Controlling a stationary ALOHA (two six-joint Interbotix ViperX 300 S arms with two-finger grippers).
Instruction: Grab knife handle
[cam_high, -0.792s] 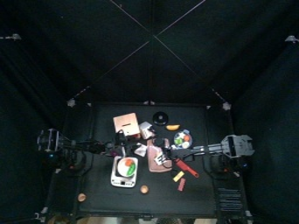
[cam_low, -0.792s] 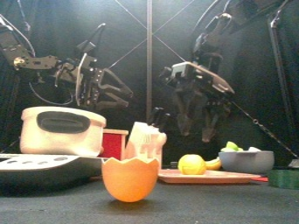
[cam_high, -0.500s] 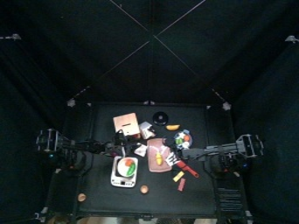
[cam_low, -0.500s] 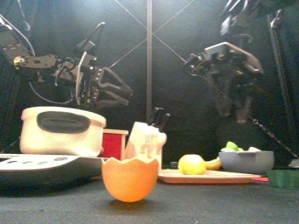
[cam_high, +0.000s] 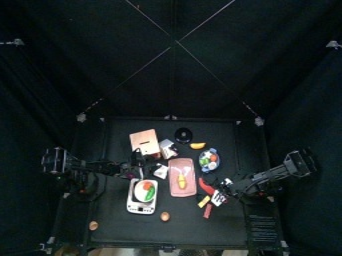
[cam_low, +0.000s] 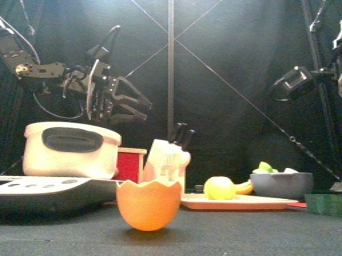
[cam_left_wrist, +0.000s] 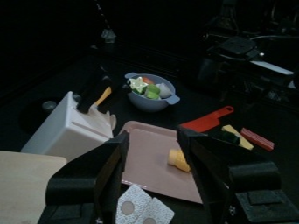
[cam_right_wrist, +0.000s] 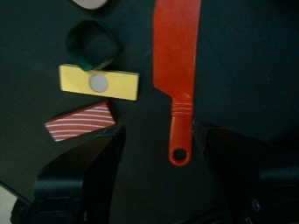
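Note:
A red knife (cam_right_wrist: 176, 79) lies flat on the black table, blade away from my right gripper (cam_right_wrist: 170, 188) and its thin handle (cam_right_wrist: 176, 131) pointing toward it. The right gripper's jaws stand open and empty on either side of the handle's end, just short of it. In the top view the knife (cam_high: 213, 191) lies right of the pink cutting board (cam_high: 182, 178), with the right gripper (cam_high: 230, 187) beside it. The left wrist view also shows the knife (cam_left_wrist: 211, 120). My left gripper (cam_left_wrist: 163, 175) is open and empty, raised above the table's left side (cam_high: 130, 168).
A yellow block (cam_right_wrist: 100, 81), a red block (cam_right_wrist: 79, 121) and a green ring (cam_right_wrist: 93, 39) lie beside the knife. A grey bowl of fruit (cam_left_wrist: 149, 90), a white knife block (cam_left_wrist: 65, 127), a corn cob (cam_left_wrist: 179, 159) and an orange egg cup (cam_low: 148, 205) crowd the middle.
My right arm has swung away from the table's middle toward the right, and its gripper now faces the knife handle. The left arm has not moved.

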